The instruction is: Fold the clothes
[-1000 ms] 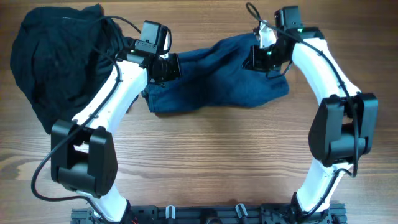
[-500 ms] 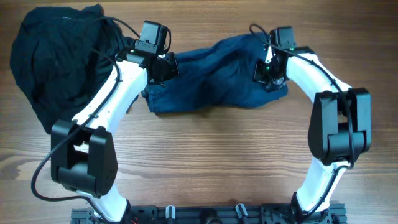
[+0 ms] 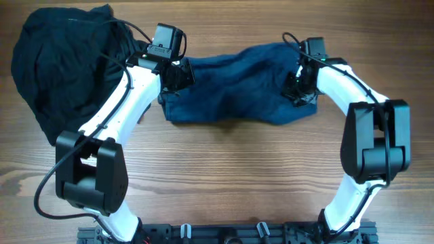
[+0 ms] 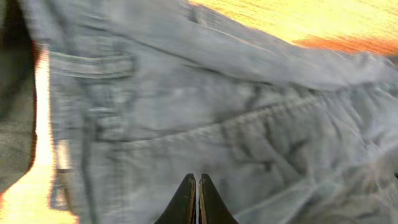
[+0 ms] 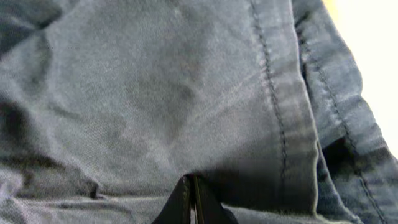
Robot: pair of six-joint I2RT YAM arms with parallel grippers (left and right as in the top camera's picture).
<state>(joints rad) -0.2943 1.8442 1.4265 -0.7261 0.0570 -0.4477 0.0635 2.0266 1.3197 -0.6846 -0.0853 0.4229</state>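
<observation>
Blue denim shorts lie crumpled across the far middle of the table. My left gripper is at their left end, jaws shut; in the left wrist view the closed fingertips rest over the denim with no cloth seen between them. My right gripper is at the shorts' right end. In the right wrist view its closed tips are tucked under a fold of denim beside a stitched hem, shut on the cloth.
A large heap of black clothes fills the far left corner, right beside my left arm. Bare wooden table lies in front of the shorts. The arm bases stand at the front edge.
My right gripper has moved right and toward the front, drawing the shorts' right end with it; the raised far fold has flattened. The left gripper has stayed put.
</observation>
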